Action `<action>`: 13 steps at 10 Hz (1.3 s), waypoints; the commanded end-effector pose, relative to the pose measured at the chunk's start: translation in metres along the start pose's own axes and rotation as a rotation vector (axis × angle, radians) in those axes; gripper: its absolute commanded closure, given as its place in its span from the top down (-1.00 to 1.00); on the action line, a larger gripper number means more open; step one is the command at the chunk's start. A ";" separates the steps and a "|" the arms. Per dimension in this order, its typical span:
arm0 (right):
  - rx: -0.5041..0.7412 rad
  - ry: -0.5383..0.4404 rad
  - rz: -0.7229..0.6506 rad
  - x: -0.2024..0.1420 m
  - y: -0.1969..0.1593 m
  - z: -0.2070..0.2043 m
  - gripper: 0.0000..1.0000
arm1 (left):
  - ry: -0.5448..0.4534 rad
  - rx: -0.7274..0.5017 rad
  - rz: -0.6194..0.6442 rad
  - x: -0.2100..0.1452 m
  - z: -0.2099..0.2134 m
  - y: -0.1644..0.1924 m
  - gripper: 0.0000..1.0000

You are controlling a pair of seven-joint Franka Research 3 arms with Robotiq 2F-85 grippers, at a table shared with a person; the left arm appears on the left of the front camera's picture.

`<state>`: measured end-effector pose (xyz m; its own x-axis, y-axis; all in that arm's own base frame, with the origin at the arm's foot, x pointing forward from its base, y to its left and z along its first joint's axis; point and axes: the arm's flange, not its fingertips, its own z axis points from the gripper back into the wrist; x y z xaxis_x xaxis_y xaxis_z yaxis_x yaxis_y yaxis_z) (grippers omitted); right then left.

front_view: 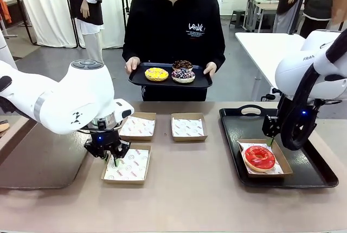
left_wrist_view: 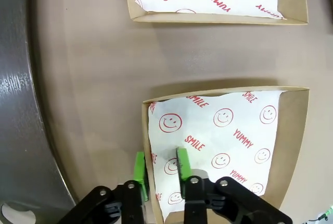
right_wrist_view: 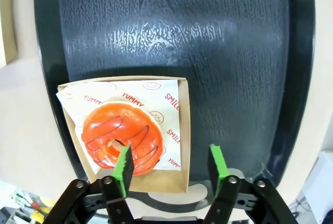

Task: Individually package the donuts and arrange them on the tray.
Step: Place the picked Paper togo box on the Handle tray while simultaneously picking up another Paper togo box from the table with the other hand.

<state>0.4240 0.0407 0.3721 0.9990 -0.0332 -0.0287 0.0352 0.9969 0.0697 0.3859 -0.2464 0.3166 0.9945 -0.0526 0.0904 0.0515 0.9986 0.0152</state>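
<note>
A glossy red donut (front_view: 259, 157) (right_wrist_view: 122, 135) lies in a paper-lined cardboard box (front_view: 283, 163) on the black tray (front_view: 238, 130) at the right. My right gripper (front_view: 269, 138) (right_wrist_view: 170, 166) hovers just over that box's edge, open, with nothing in it. My left gripper (front_view: 114, 160) (left_wrist_view: 161, 164) is down at an empty lined box (front_view: 127, 165) (left_wrist_view: 291, 146). Its jaws straddle the box's side wall, one finger outside and one inside, still apart from it. Across the table a person holds a second black tray (front_view: 142, 79) with a yellow donut (front_view: 156, 73) and two dark sprinkled donuts (front_view: 182, 65) (front_view: 183, 76).
Two more empty lined boxes (front_view: 137, 126) (front_view: 188, 127) sit in a row at mid-table; one box (left_wrist_view: 218, 18) also lies ahead in the left wrist view. A dark grey tray (front_view: 38, 160) covers the left end of the table. The tray has bare room behind and right of the boxed donut.
</note>
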 end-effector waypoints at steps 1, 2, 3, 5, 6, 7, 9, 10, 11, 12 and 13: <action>0.057 -0.001 0.028 -0.001 -0.008 0.011 1.00 | -0.014 -0.021 0.041 0.001 0.001 -0.003 -1.00; 0.077 -0.019 0.030 -0.006 -0.011 0.019 0.70 | -0.017 -0.024 0.042 0.001 0.003 -0.002 -1.00; 0.093 -0.032 0.029 -0.009 -0.015 0.025 0.90 | -0.015 -0.025 0.044 0.001 0.005 -0.001 -1.00; 0.174 -0.049 0.051 -0.020 -0.026 0.040 1.00 | -0.003 -0.024 0.042 0.001 0.009 0.000 -1.00; 0.304 -0.034 0.106 -0.027 -0.038 0.053 1.00 | 0.007 -0.007 0.043 0.001 0.014 0.001 -1.00; 0.493 -0.012 0.169 -0.033 -0.057 0.067 1.00 | 0.047 -0.016 0.045 0.002 0.030 0.001 -1.00; 0.747 -0.042 0.172 -0.043 -0.107 0.091 1.00 | -0.007 -0.036 0.015 0.008 0.089 0.003 -1.00; 0.803 -0.077 0.124 -0.046 -0.128 0.096 1.00 | -0.043 -0.041 0.013 0.015 0.116 0.004 -1.00; 0.853 -0.104 0.069 -0.049 -0.150 0.098 1.00 | -0.066 -0.066 0.019 0.024 0.139 0.003 -1.00; 0.910 -0.127 0.013 -0.055 -0.172 0.096 1.00 | -0.087 -0.072 0.026 0.035 0.160 0.002 -1.00; 0.950 -0.142 -0.036 -0.066 -0.191 0.089 1.00 | -0.108 -0.067 0.036 0.049 0.180 0.000 -1.00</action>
<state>0.3505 -0.1475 0.4580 0.9931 -0.0931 0.0714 -0.0057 0.5702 0.8215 0.4021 -0.2504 0.4961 0.9791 -0.0110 0.2031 0.0229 0.9982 -0.0563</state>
